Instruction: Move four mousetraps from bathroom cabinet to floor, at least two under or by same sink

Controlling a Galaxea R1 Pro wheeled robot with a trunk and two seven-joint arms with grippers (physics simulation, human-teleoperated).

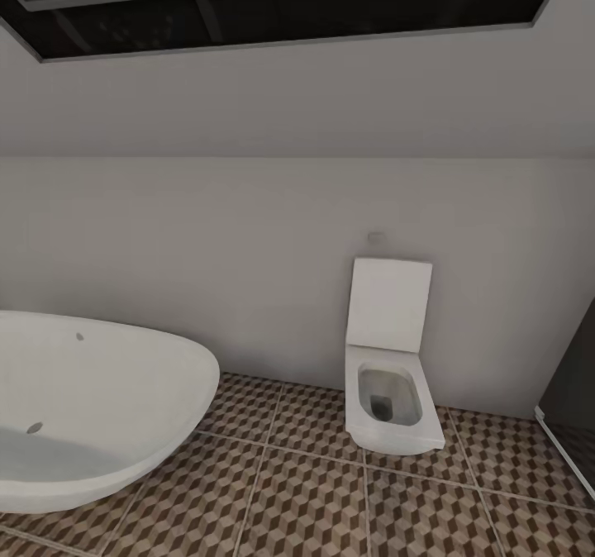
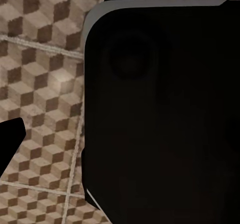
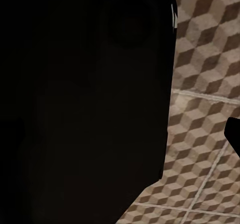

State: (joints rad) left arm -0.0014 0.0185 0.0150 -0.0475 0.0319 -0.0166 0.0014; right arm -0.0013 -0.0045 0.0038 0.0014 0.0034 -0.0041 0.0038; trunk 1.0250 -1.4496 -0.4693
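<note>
Left gripper: a black tip [image 2: 11, 136] juts in at the edge of the left wrist view over the tiles; whether the fingers are spread or pressed together cannot be told.
Right gripper: a black tip [image 3: 234, 134] shows at the edge of the right wrist view; spread or pressed together cannot be told.
Dark robot body: a large black rounded panel [image 2: 165, 114] covers much of the left wrist view, and a similar black mass [image 3: 85, 104] much of the right wrist view.
Bathroom floor: large square tiles printed with brown, beige and white cubes and pale grout lines [image 1: 314, 491], also under both wrists [image 2: 45, 74] [image 3: 205, 84].
White square toilet [image 1: 388, 392]: against the grey wall, lid raised, standing on the tiled floor.
Oval white bathtub [image 1: 91, 400]: well to the left of the toilet, on the same tiles.
Dark panel [image 1: 570, 400]: at the right of the toilet, by the frame edge.
</note>
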